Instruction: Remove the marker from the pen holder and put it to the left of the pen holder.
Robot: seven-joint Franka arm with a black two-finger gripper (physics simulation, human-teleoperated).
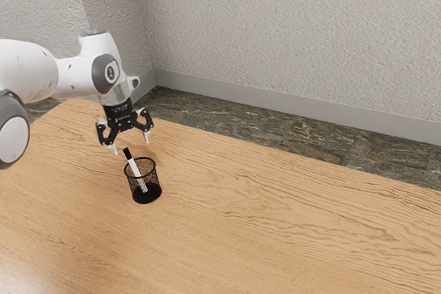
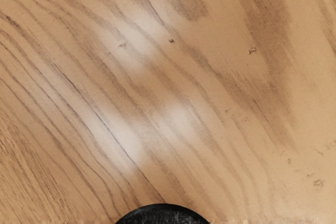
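In the pen holder point(image 1: 154, 183), on the wood-grained table point(image 1: 275, 225): one white marker point(image 1: 134, 166), black end up.
Just above the marker, in the exterior view: black gripper point(image 1: 131, 145), released, with pale fingertips spread well apart and nothing grasped between. From the exterior view's left: white and grey arm point(image 1: 58, 77), with hand pointed down over the holder. Through the black mesh: the marker's lower part, down near the dark base. Above the rim: the black end, tilted toward the exterior view's left, near the gripper. Beyond the table: dark veined floor point(image 1: 275, 129), then grey baseboard point(image 1: 275, 96) and pale textured wall point(image 1: 275, 18). In the wrist view: wood grain with soft bright patches, plus a dark rounded shape point(image 2: 163, 215) at the lower edge; cannot tell whether marker end or part of holder.
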